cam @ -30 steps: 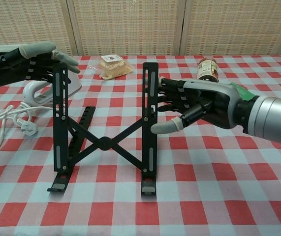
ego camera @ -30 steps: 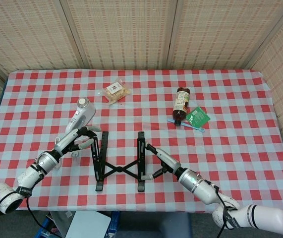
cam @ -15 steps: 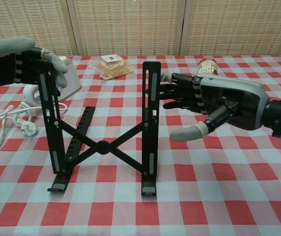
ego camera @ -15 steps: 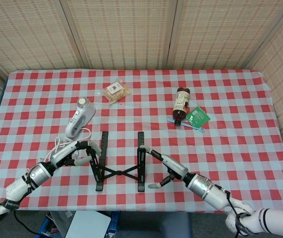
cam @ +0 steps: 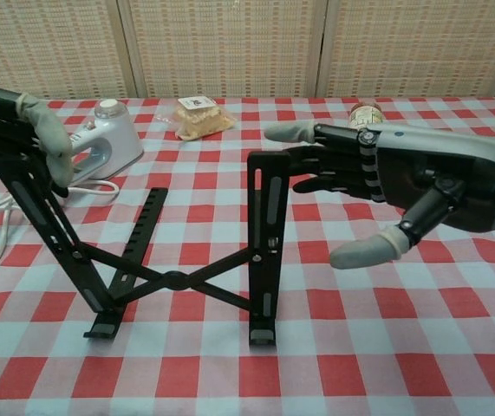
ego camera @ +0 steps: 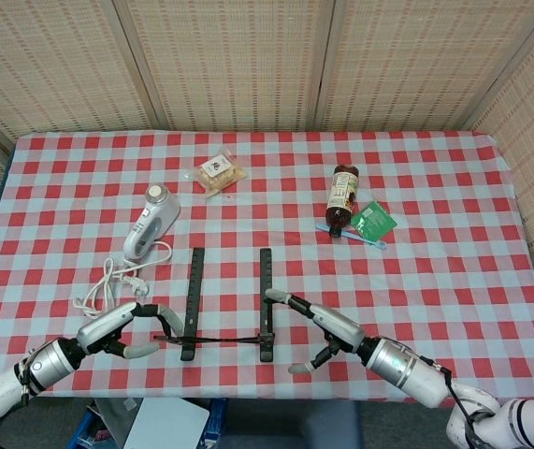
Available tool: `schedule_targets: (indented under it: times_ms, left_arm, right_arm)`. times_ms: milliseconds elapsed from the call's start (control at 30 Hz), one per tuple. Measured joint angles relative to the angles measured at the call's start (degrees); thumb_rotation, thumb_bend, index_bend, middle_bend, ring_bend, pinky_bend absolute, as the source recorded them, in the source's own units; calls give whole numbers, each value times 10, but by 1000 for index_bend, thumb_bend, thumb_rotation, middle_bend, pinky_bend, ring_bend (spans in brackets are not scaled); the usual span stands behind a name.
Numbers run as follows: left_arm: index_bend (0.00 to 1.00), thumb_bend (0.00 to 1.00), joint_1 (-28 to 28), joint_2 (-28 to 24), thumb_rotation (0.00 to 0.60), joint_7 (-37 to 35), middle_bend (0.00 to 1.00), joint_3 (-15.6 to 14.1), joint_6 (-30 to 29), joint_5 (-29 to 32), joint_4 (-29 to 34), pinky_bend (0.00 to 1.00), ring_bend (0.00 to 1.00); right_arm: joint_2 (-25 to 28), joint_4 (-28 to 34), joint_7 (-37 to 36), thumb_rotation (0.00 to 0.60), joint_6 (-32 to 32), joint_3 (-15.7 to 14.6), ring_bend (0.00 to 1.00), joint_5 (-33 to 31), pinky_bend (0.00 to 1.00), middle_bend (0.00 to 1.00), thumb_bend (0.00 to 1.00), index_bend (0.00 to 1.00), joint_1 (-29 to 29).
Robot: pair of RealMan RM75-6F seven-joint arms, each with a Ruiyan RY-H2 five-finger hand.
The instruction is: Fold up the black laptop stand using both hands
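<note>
Head view shows the black laptop stand (ego camera: 224, 304) near the front edge of the table (ego camera: 454, 281), between the two hands, its two long bars running away from the robot and joined by crossed braces low down. Chest view shows the left bar tipped outward to the left and the right bar upright, both with their feet on the cloth. The left hand (cam: 22, 130) wraps the top of the leaning bar, fingers curled over it so that it holds the stand. The right hand (cam: 403, 178) is spread open just to the right of the upright bar, its fingertips (cam: 283, 132) reaching over the bar's top and its thumb hanging apart below; whether they touch the bar cannot be told, and it holds nothing. A red-and-white checked cloth covers the table. Further back lie a white handheld appliance (ego camera: 151, 221) with its coiled cord (ego camera: 108, 281), a wrapped snack (ego camera: 218, 172), a brown bottle (ego camera: 342, 198) on its side, a green packet (ego camera: 373, 221) and a toothbrush (ego camera: 353, 235). Woven-reed screens (ego camera: 248, 61) close off the room behind.
</note>
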State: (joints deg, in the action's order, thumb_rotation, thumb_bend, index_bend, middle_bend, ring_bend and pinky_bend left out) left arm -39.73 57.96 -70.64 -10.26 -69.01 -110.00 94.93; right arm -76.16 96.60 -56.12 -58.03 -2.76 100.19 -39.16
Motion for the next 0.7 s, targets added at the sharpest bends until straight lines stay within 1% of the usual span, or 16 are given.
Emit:
schedule_targets:
  times_ms: [333,700]
  left_arm:
    - [366,213,-6,-8,297,27,401,-15,2,1,15,278,417]
    - [366,213,-12,-10,312,28,401,-18,1,14,14,278,417]
  right_arm:
    - [-57,-38,7,600,23,-21,0,7,3,102,0,0,-25]
    - [-79,-54,-26,600,22,-42,0,-9,4,104,11,0,-26]
